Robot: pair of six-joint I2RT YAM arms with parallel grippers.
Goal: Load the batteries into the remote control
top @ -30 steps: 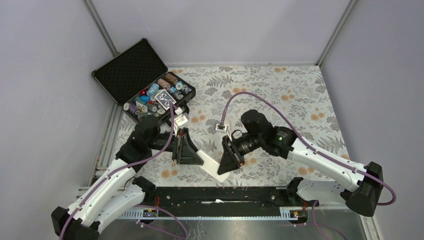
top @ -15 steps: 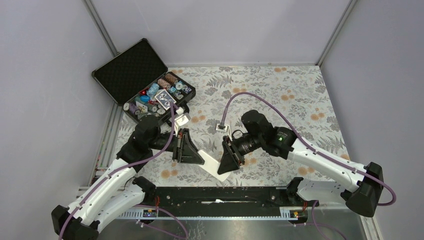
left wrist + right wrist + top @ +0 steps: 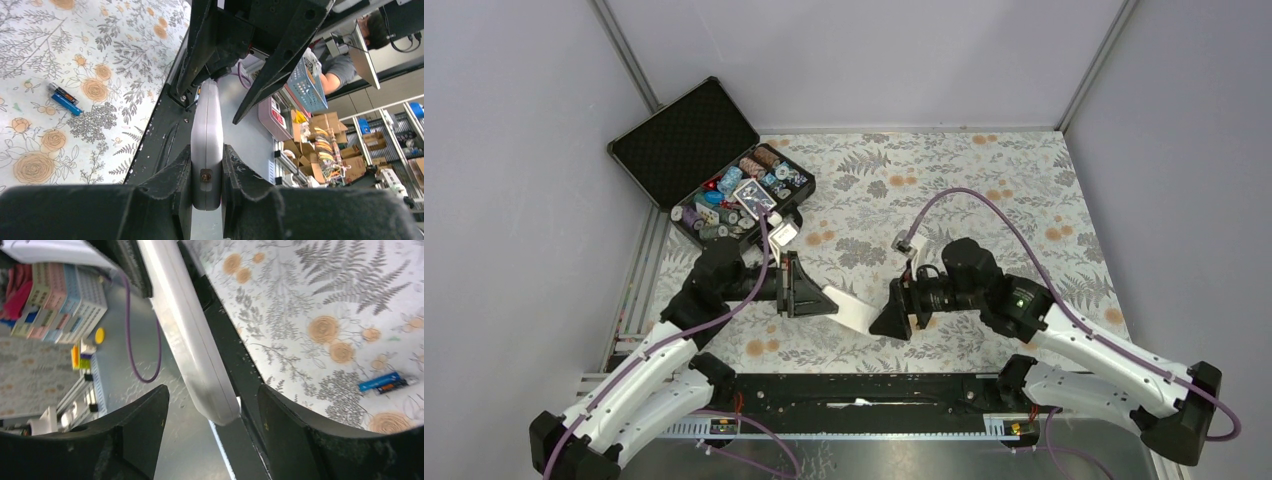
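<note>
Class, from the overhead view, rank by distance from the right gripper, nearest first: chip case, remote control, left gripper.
1. Remote control, its tip inside the right gripper.
2. Left gripper, clamping the remote's other end.
3. Chip case, far left corner.

The remote control (image 3: 849,309) is plain white. One of the batteries (image 3: 65,103) is blue, the other dark with orange. The tabletop (image 3: 984,180) bears grey ferns and orange flowers on white.

Remote control (image 3: 192,335) within spread tool (image 3: 211,396), batteries (image 3: 387,383) nearby
</note>
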